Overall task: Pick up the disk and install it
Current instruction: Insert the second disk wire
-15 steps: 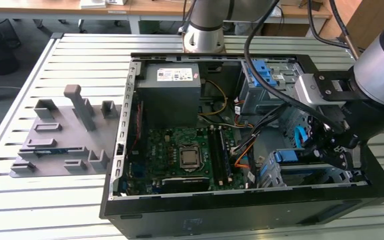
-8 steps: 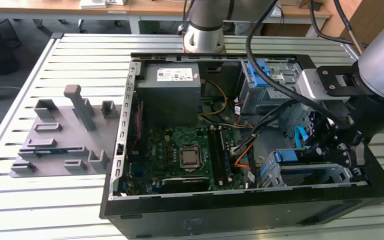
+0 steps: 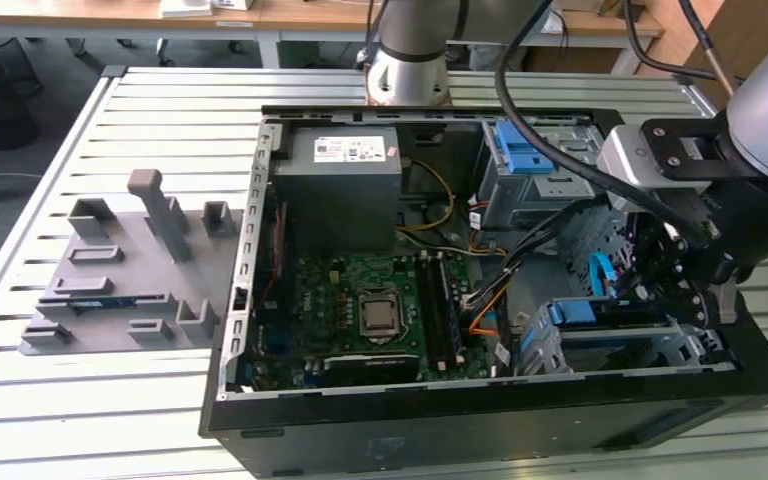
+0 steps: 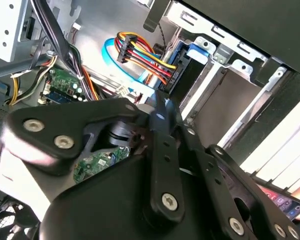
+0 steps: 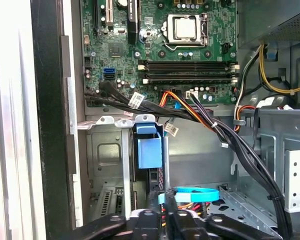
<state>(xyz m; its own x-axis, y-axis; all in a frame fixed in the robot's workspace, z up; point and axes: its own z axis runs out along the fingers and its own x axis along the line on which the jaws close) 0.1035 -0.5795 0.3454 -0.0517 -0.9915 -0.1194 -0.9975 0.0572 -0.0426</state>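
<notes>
Disk point(image 5: 150, 150) seated in cage in first wrist view, gripper point(image 3: 671, 270) beside it, jaws' state unclear

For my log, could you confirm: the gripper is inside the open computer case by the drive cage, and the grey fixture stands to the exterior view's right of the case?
Not quite: the exterior view shows the grey fixture on the table to that view's left of the computer case. The gripper is indeed inside it, by the drive cage.
</notes>
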